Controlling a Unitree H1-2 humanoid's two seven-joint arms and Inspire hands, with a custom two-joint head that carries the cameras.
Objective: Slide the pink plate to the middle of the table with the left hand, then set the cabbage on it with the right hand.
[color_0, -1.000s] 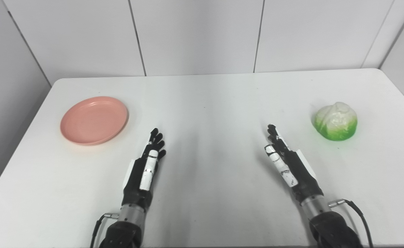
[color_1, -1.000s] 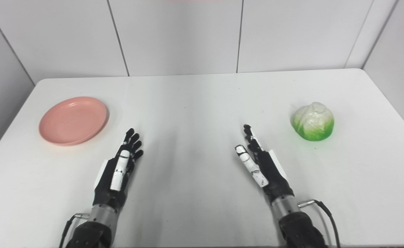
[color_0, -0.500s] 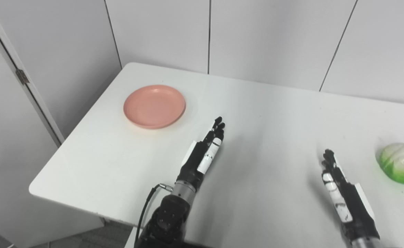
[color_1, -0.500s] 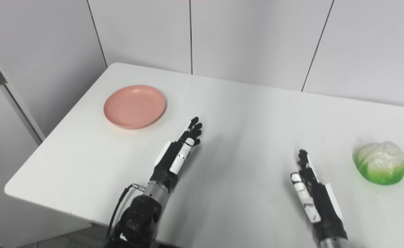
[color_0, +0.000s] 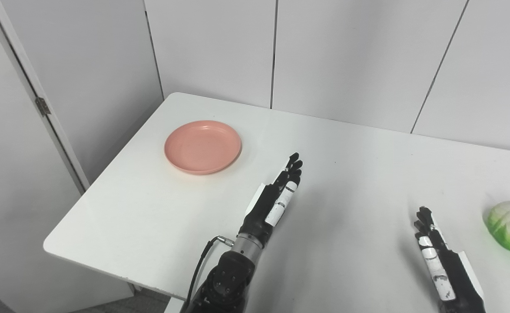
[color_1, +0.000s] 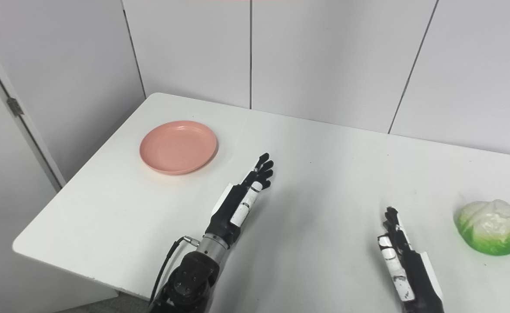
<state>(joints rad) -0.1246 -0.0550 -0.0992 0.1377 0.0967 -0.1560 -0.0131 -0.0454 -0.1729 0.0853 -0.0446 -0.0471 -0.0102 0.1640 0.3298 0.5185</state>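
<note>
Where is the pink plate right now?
The round pink plate sits near the white table's far left corner, beyond the left hand, untouched.

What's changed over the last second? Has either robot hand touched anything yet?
Mostly the camera: the head has turned left, so the whole picture shifted. The left robot hand has reached a little further forward, open, still short of the pink plate. The right robot hand stays open, clear of the cabbage. Nothing grasped; plate and cabbage unmoved.
</note>
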